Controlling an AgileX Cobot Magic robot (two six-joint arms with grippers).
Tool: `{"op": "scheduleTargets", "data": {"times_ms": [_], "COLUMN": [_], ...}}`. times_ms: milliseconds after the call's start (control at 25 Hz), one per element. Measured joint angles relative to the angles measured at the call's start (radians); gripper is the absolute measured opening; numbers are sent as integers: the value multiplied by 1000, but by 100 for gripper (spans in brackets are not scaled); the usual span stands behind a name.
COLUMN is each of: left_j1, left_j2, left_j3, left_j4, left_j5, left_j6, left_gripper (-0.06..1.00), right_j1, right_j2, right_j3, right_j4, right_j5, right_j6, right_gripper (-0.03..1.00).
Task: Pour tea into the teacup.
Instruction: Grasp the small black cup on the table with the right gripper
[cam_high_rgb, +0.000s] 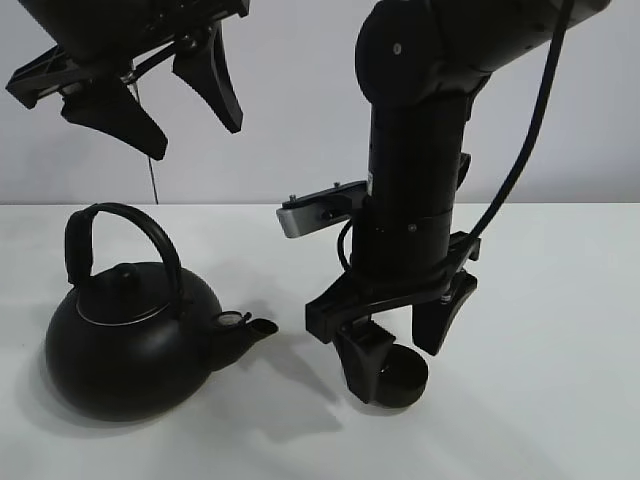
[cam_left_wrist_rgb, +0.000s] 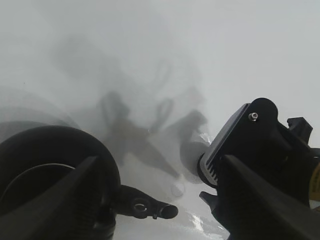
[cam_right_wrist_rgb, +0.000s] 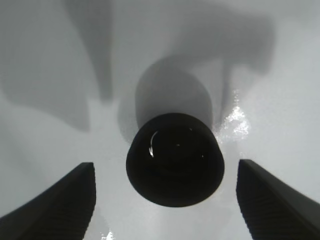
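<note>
The small matte-black teacup (cam_high_rgb: 404, 380) stands upright on the white table, right of centre. My right gripper (cam_high_rgb: 398, 352) hangs over it, open, with one finger on each side and not touching. The right wrist view shows the teacup (cam_right_wrist_rgb: 175, 159) between the two spread fingertips (cam_right_wrist_rgb: 55, 200). The big black kettle (cam_high_rgb: 130, 335) with an arched handle stands at the left, its spout (cam_high_rgb: 250, 332) pointing right toward the teacup. My left gripper (cam_high_rgb: 160, 95) is open and empty, high above the kettle. The left wrist view shows the kettle (cam_left_wrist_rgb: 45, 175) and its spout (cam_left_wrist_rgb: 150, 207) below.
The white table (cam_high_rgb: 560, 400) extends around both objects, with a pale wall behind it. The right arm's camera bracket (cam_high_rgb: 320, 210) juts out leftward above the teacup. The right arm also shows in the left wrist view (cam_left_wrist_rgb: 250, 150).
</note>
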Motion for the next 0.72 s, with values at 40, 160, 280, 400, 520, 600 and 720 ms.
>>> {"op": "scheduleTargets", "data": {"times_ms": [40, 160, 280, 400, 520, 600, 720], "left_j1": [0, 0, 0, 0, 0, 0, 0], "left_j2": [0, 0, 0, 0, 0, 0, 0], "left_j3": [0, 0, 0, 0, 0, 0, 0], "left_j4": [0, 0, 0, 0, 0, 0, 0], "left_j5": [0, 0, 0, 0, 0, 0, 0], "left_j6": [0, 0, 0, 0, 0, 0, 0], "left_gripper": [48, 48, 48, 48, 48, 48, 48], "right_j1": [0, 0, 0, 0, 0, 0, 0], "right_j2": [7, 32, 51, 57, 59, 59, 58], "right_j3": [0, 0, 0, 0, 0, 0, 0], "right_j4": [0, 0, 0, 0, 0, 0, 0], "right_j5": [-1, -13, -23, -42, -61, -67, -68], "right_j6": [1, 4, 8, 22, 35, 46, 62], "right_gripper": [54, 54, 53, 44, 40, 40, 40]}}
